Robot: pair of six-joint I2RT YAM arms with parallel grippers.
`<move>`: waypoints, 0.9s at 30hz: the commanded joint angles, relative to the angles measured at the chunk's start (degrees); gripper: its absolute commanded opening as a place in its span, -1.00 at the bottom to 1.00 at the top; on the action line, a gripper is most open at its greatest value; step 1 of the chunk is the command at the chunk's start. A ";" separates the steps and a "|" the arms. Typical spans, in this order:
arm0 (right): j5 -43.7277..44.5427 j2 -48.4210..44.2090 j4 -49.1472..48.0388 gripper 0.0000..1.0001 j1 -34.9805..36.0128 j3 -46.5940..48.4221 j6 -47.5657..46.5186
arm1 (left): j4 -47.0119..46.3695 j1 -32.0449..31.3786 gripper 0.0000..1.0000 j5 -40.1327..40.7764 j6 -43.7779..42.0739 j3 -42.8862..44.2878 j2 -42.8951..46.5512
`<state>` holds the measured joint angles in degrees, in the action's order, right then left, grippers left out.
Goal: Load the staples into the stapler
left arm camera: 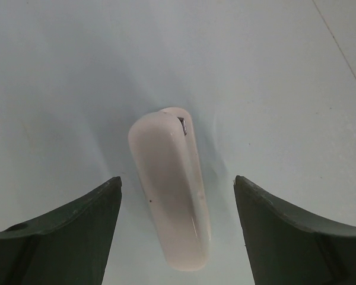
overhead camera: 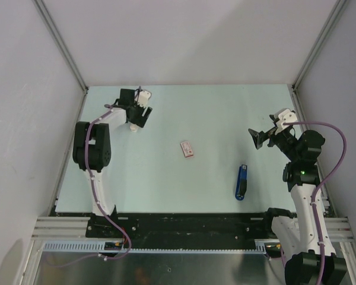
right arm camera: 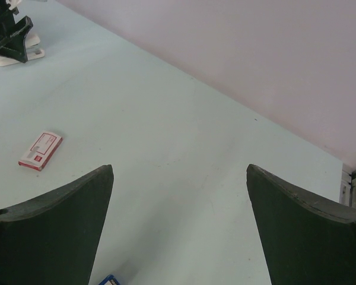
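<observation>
Your left claw [overhead camera: 136, 120] sits in the far left corner of the desk [overhead camera: 196, 107], pointing down. In the left wrist view its jaws are spread wide and grip nothing. The white rounded oblong stapler [left arm camera: 169, 190] lies on the desk between them, clear of both fingers, with a small dark mark near its far end. From above you can see the same white object [overhead camera: 133, 127] just under the claw.

Your right claw [overhead camera: 260, 138] hangs by the right edge of the desk, about midway along it, facing the middle. Its jaws are also wide apart, with only bare desk between them in the right wrist view [right arm camera: 180, 169].

The pink-and-white staples box [overhead camera: 187, 149] lies flat near the middle of the desk, well apart from both claws. You can also find it at the left of the right wrist view [right arm camera: 40, 150]. You cannot tell from here whether its tray is slid out.

A blue object with a black part lies flat toward the near right corner. Its length runs roughly from the near edge toward the far edge. It is near the right arm but touches nothing. Only a blue tip of it [right arm camera: 110, 280] shows at the bottom of the right wrist view.
</observation>
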<state>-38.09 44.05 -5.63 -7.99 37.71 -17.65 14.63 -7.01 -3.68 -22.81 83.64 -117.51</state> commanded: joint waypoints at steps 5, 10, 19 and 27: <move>-1.19 -0.52 -1.81 0.97 -0.34 -0.01 0.66 | 1.00 -0.15 0.45 -1.21 -0.85 4.20 -1.96; -1.24 -0.50 -2.08 0.96 -0.40 -0.09 1.00 | 1.28 -0.14 0.23 0.05 -0.49 5.25 -2.80; -1.12 -0.14 -2.19 0.96 -0.38 -0.27 0.93 | 1.54 -0.12 -0.68 1.29 -0.07 5.82 -2.91; -5.79 -0.76 -1.12 0.93 -0.25 -0.23 0.40 | 1.74 -2.79 -1.00 -3.05 -3.67 0.80 3.43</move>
<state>-39.57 44.05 -5.80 -8.12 37.36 -17.41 15.92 -7.38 -3.03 -23.29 86.91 -120.22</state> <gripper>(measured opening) 0.970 0.320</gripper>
